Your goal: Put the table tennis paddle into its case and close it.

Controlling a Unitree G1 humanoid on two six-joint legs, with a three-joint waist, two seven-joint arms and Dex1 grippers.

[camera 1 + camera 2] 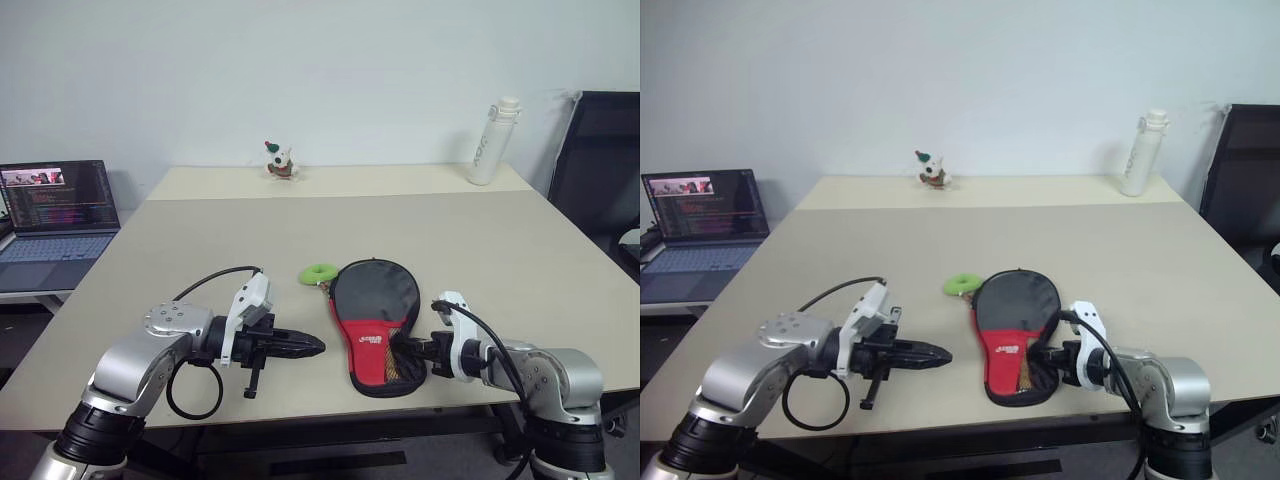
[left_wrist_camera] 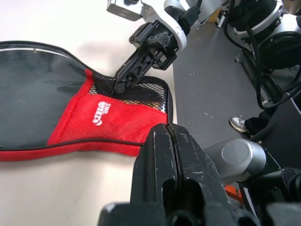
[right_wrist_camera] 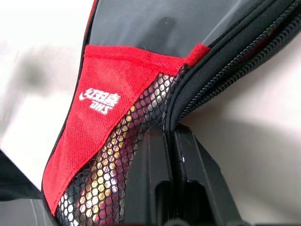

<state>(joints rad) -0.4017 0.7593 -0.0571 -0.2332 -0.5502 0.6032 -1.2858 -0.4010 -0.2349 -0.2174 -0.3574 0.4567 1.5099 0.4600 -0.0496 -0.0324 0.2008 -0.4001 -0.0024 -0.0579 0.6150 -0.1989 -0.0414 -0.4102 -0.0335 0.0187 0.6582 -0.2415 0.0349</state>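
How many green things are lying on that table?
1: a small green ring tag lies on the table at the far left edge of the paddle case. Others could be hidden under the case.

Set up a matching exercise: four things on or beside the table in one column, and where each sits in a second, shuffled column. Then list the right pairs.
Things:
1. case
2. white bottle
3. laptop
4. green ring

Places:
A. far right corner of the table
B. on a side surface to the left of the table
C. near edge, by the right pincer
D. just left of the case's round end

Pairs: 1-C, 2-A, 3-B, 4-D
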